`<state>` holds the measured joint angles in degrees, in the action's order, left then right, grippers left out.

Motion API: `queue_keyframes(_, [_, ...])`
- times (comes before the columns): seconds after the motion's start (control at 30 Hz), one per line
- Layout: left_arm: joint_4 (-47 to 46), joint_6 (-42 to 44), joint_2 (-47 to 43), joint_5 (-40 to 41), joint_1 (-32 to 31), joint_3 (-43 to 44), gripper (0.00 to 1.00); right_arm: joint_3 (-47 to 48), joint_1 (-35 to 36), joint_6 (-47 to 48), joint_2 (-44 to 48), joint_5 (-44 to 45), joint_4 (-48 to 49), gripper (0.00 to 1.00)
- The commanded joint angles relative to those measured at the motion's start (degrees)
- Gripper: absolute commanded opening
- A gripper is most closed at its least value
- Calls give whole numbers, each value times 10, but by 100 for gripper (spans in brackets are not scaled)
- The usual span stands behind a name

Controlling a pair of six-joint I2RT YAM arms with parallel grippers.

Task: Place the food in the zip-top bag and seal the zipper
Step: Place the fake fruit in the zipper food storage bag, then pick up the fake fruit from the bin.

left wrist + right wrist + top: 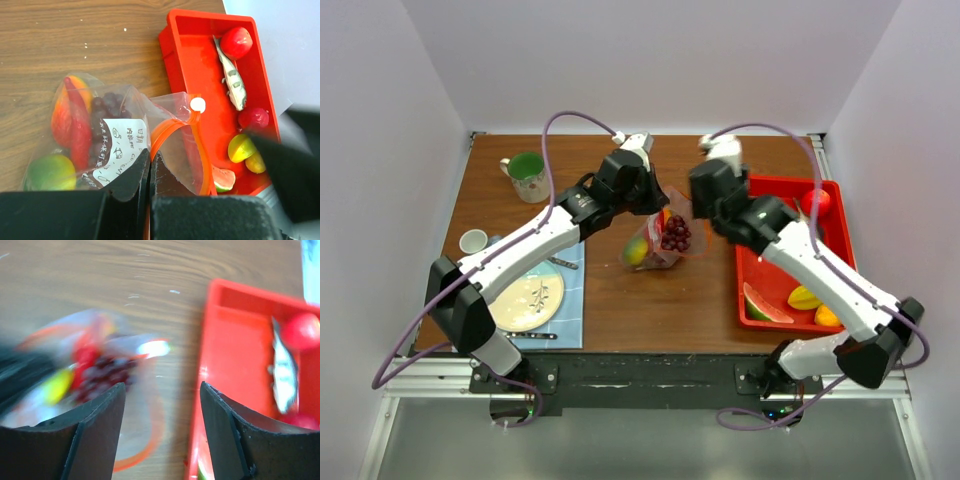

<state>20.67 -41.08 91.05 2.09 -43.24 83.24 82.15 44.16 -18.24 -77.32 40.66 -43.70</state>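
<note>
Bag filling is looking partway done, judging by how things are lying. On the left, the left gripper is pinching tight on the bag's far mouth edge and holding that edge up over the table. Inside the bag, a green fruit, a red-and-orange piece and grapes are sitting together behind the printed label. The zipper is gaping in an open loop, its two sides not pressed together. Right of the bag, the right gripper is hovering with its fingers spread and nothing between them, over the wood between bag and tray. Its own view is blurring, so I cannot tell more from it. Farthest right, in the tray, an apple, fish, another red fruit, lemon and watermelon are waiting. By my reckoning several pieces are needing to go in, and the sealing is not yet begun.
</note>
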Motion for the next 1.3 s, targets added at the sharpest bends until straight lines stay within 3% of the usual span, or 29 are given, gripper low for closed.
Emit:
queue_keyframes(0.0, [-37, 11, -36, 22, 4, -12, 0, -36, -156, -79, 73, -102, -43, 67])
queue_keyframes(0.2, [-37, 21, -39, 8, 4, -16, 0, -88, -352, -105, 66, -178, -45, 69])
queue_keyframes(0.37, [-36, 24, -42, -13, 4, -19, 0, -99, -473, -162, 10, -165, -81, 72])
queue_keyframes(0.47, [-35, 30, -45, -18, 4, -26, 0, -109, -498, -213, -6, -109, -112, 80])
queue_keyframes(0.6, [-45, 30, -50, -37, 6, -39, 0, -160, -542, -215, 6, -97, -89, 91])
queue_keyframes(0.83, [-57, 25, -41, -57, 6, -42, 0, -242, -657, -145, 15, -176, 16, 97])
queue_keyframes(1.27, [-61, 25, -25, -67, 5, -26, 0, -325, -682, -168, 6, -202, 171, 99])
